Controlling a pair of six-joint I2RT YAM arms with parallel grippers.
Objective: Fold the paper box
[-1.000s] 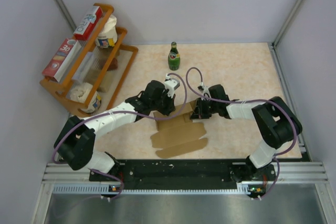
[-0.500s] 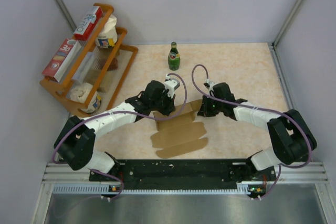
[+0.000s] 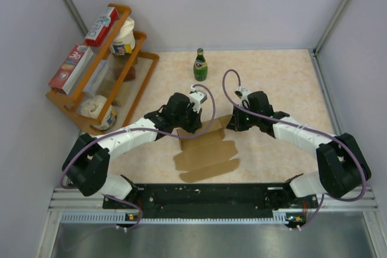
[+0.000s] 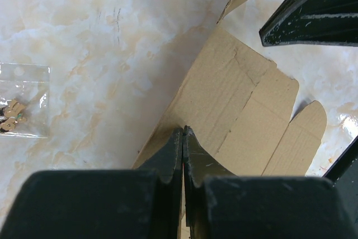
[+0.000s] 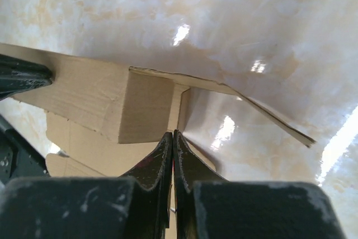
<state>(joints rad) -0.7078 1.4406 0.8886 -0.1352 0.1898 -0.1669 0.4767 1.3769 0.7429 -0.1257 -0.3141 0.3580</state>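
The paper box (image 3: 205, 149) lies in the middle of the table (image 3: 284, 83), toward the near side, btw. the two arms. Most of it is a flat brown sheet w/ notched flaps pointing near. Its far part is lifted: in the right wrist view a panel and a thin side flap stand up from the table.

L gripper (image 3: 191, 127): fingers pressed together, no gap. The fingertips (image 4: 173, 149) sit on the far-left edge of the cardboard. If a layer is nipped btw. them, I cannot tell.

R gripper (image 3: 232, 125): also closed tight. Its tips are at the far-right corner of the box, at the crease where the raised panel meets the side flap. It holds nothing that I can see.

A green bottle (image 3: 200, 64) stands upright at the far side, well apart from the box. A wooden rack (image 3: 142, 58) w/ red-and-white boxes (image 3: 100, 25) is at far left. A small clear bag (image 4: 22, 102) lies flat on the table, apart from the box.
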